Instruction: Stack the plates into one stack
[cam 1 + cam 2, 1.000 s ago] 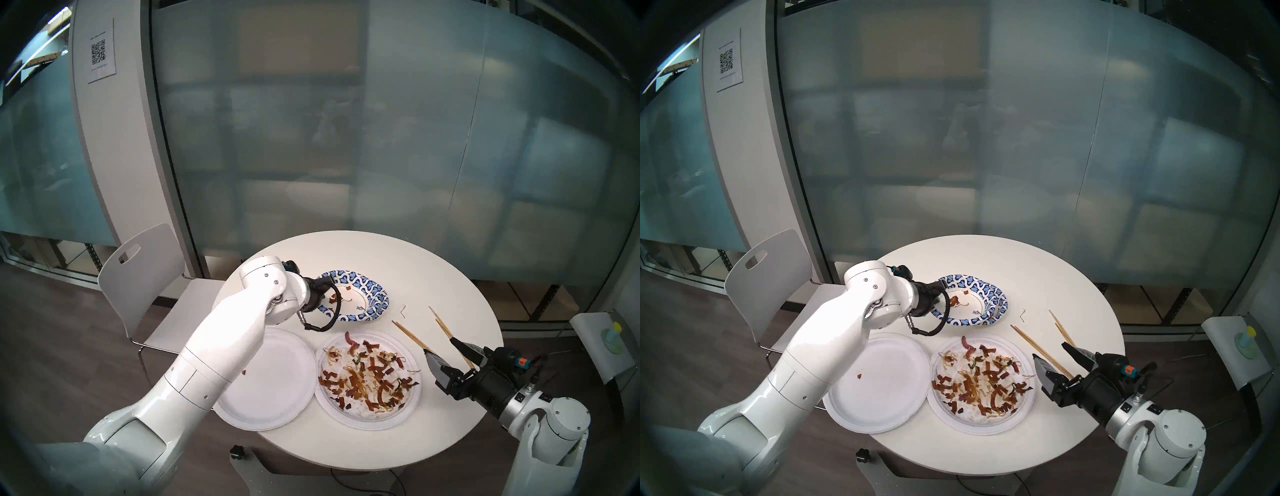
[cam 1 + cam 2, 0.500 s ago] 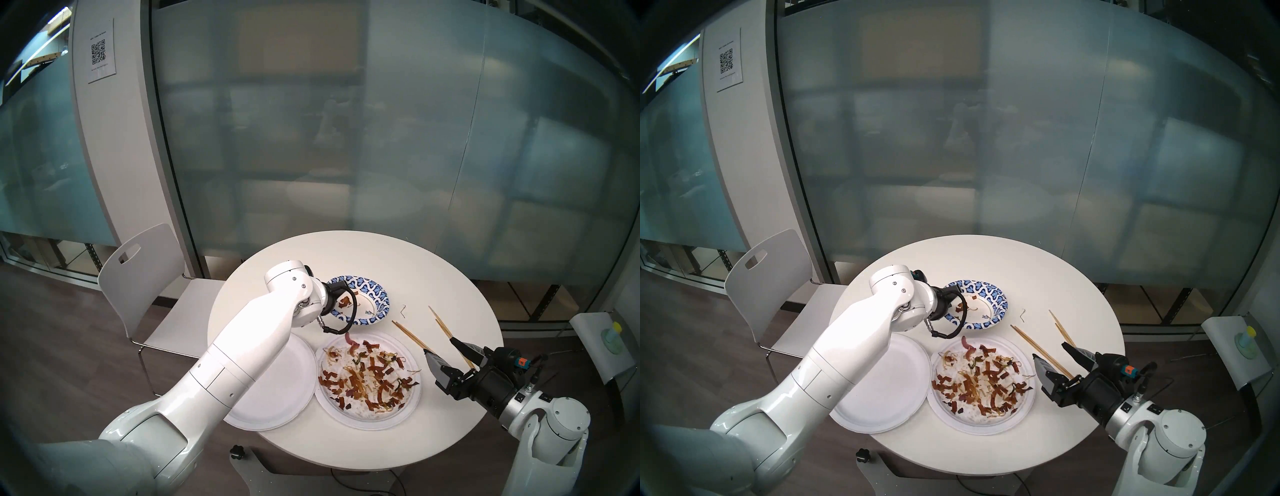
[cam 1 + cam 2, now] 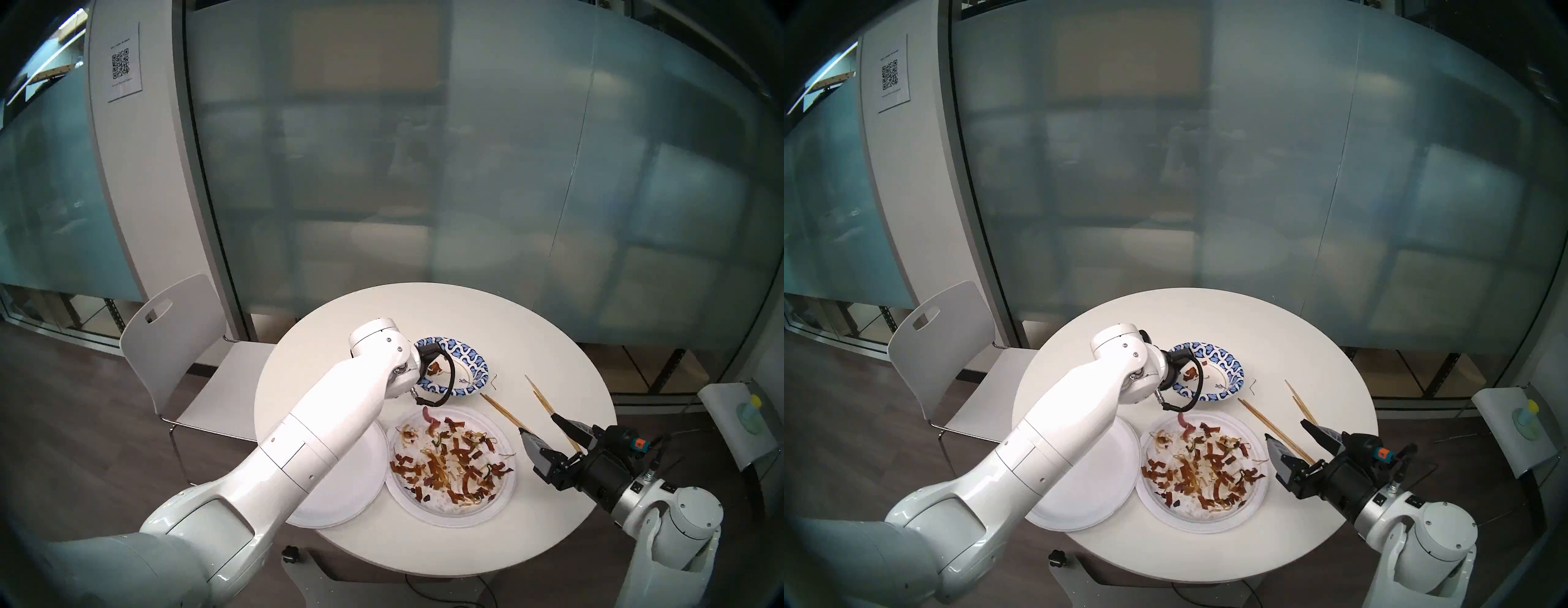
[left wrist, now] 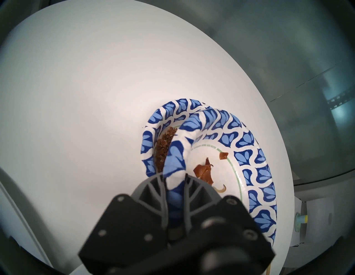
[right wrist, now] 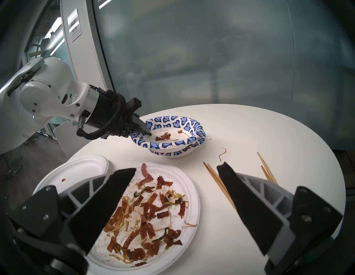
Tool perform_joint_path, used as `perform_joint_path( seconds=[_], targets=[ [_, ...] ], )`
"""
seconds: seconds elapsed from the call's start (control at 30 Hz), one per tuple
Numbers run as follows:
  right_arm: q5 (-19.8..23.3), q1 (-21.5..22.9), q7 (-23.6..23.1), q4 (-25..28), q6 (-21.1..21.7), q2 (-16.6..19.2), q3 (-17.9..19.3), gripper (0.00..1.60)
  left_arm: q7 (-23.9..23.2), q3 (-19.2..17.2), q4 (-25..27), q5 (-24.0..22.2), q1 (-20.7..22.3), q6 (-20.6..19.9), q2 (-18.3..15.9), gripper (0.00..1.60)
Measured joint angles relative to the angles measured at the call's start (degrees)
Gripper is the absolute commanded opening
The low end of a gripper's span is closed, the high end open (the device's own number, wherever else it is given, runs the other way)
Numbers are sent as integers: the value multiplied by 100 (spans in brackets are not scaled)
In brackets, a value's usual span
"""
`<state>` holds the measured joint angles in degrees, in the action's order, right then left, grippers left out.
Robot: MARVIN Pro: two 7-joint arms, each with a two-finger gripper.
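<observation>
Pinching the near rim of the upper blue-patterned bowl [image 4: 209, 134], the left end effector [image 4: 175, 184] has its two grey fingers [image 4: 153, 190] pressed against either side of the paper wall, at the lower middle of the left wrist view. That bowl sits nested, slightly askew, in a second blue-patterned bowl [image 4: 151, 138], whose rim shows to its left with dark crumbs inside. A few brown food scraps [image 4: 203, 171] lie in the upper bowl. In the head view the pair of bowls [image 3: 469, 365] rests on the round white desk [image 3: 530, 322] near the frame's centre, above the two large plates. The plain white plate [image 3: 348, 488] sits at lower centre-left, partly hidden by the left arm; just beside it to the right, the second white plate [image 3: 505, 488] carries a scatter of brown noodle leftovers [image 3: 445, 458]. Wooden chopsticks [image 3: 505, 414] lie to the right of the bowls. The right end effector [image 5: 176, 194] hangs at the lower right of the head view with its fingers spread wide, holding nothing.
</observation>
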<state>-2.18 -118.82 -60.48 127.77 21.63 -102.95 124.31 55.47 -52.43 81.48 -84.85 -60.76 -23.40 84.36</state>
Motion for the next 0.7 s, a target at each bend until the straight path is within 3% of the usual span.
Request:
perform_joint_path(
  seconds=[0.43,0.7],
  targets=[
    [0,0,1,0,0,0,0,160,-72,-146,-108,21,120,76,36,0],
    [0,0,5,0,0,0,0,160,-177,-137,-487,50,180,115,122,0]
  ],
)
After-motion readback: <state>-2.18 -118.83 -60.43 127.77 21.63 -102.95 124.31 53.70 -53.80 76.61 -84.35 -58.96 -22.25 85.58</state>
